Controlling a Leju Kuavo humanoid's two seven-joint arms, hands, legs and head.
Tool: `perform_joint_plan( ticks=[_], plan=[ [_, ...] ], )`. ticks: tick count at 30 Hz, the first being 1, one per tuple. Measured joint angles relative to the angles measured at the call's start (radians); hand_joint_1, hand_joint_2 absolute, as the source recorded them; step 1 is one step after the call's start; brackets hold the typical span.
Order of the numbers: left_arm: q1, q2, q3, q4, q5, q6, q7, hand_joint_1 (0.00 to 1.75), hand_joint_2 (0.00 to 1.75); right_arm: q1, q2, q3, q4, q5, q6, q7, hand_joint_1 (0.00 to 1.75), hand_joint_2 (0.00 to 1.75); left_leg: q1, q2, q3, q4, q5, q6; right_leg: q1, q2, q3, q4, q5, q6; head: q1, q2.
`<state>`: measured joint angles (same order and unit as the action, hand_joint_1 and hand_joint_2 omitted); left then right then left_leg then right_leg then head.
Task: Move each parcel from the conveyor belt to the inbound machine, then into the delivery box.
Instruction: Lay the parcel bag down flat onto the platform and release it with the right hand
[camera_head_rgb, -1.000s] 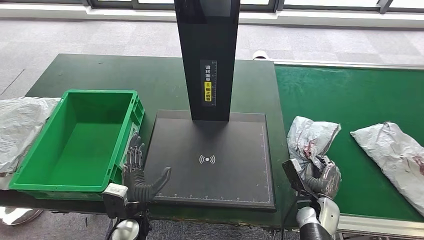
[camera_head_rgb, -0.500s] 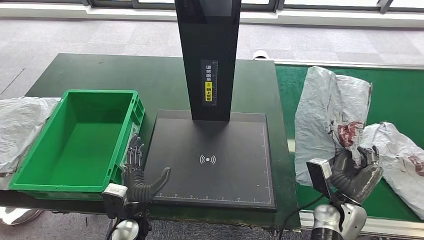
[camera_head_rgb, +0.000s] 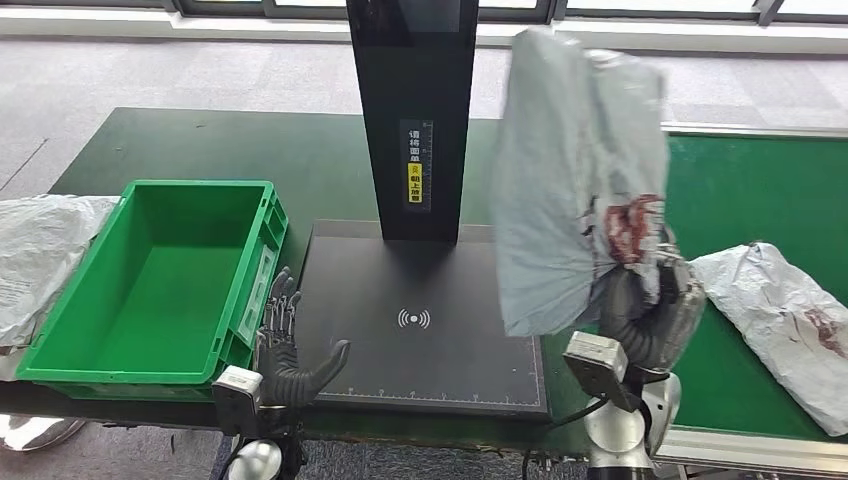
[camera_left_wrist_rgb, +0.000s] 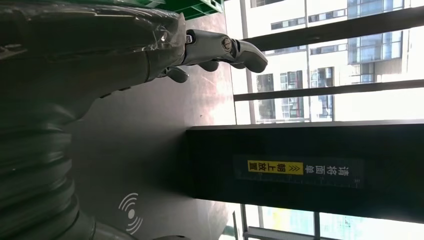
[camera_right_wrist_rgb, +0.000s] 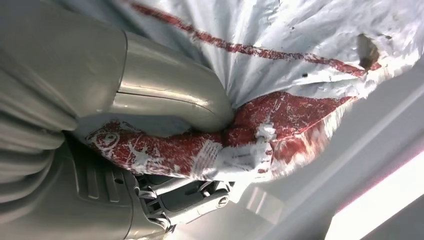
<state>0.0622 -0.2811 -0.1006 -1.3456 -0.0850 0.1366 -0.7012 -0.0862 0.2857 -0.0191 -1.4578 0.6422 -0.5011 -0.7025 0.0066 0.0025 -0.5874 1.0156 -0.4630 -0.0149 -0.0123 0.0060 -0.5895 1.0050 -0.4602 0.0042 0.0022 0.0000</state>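
Note:
My right hand (camera_head_rgb: 650, 310) grips a grey plastic parcel (camera_head_rgb: 575, 170) with red print, raised high over the right edge of the black inbound machine plate (camera_head_rgb: 420, 320). Up close, the thumb (camera_right_wrist_rgb: 165, 90) presses into the parcel's red-printed fold (camera_right_wrist_rgb: 250, 135). A second grey parcel (camera_head_rgb: 785, 310) lies on the green conveyor belt (camera_head_rgb: 740, 190) to the right. My left hand (camera_head_rgb: 285, 350) hovers with fingers spread at the plate's near left corner, holding nothing; its fingers (camera_left_wrist_rgb: 225, 47) reach out over the dark plate. The green delivery box (camera_head_rgb: 160, 280) stands to the left with nothing in it.
The machine's black post (camera_head_rgb: 415, 110) rises behind the plate, carrying a yellow label (camera_head_rgb: 417, 170). Another grey bag (camera_head_rgb: 35, 250) lies on the table left of the box. The table's front edge runs just in front of both hands.
My right hand closed on the parcel on the belt, lifted it and swung it left and up toward the machine plate. The left hand barely moved.

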Motion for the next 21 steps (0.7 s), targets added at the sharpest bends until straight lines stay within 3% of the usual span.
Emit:
perform_joint_plan(
  ticks=[4,8,16,21],
  plan=[
    [-0.004,0.0,0.0,0.013,0.001,-0.006,0.0,0.0,1.75,-0.015,-0.026,0.164,0.092,-0.001,0.115,0.0,1.75,1.75,0.0,-0.001,0.0,0.0,0.0,0.0,0.0,-0.001,0.001,0.0,0.0,0.0,0.0,0.0],
    [-0.009,0.0,0.0,0.021,0.003,-0.005,0.0,0.0,1.75,-0.031,-0.037,0.251,0.176,0.028,0.152,0.001,1.75,1.75,0.0,-0.002,0.0,0.0,0.0,0.0,0.0,-0.001,0.001,0.0,0.0,0.0,0.0,0.0],
    [-0.01,0.0,0.0,0.027,0.009,0.003,0.0,0.0,1.75,-0.047,-0.045,0.287,0.263,0.092,0.183,0.01,1.75,1.75,0.0,-0.002,-0.001,0.0,0.0,0.0,0.0,-0.001,0.001,0.0,0.0,0.0,0.0,0.0],
    [-0.009,0.0,0.0,0.023,0.013,0.012,0.0,0.0,1.75,-0.075,-0.045,0.288,0.37,0.245,0.128,0.111,1.75,1.75,0.0,-0.002,0.0,0.0,0.0,0.0,0.0,-0.001,0.001,0.0,0.0,0.0,0.0,0.0]
  ],
)
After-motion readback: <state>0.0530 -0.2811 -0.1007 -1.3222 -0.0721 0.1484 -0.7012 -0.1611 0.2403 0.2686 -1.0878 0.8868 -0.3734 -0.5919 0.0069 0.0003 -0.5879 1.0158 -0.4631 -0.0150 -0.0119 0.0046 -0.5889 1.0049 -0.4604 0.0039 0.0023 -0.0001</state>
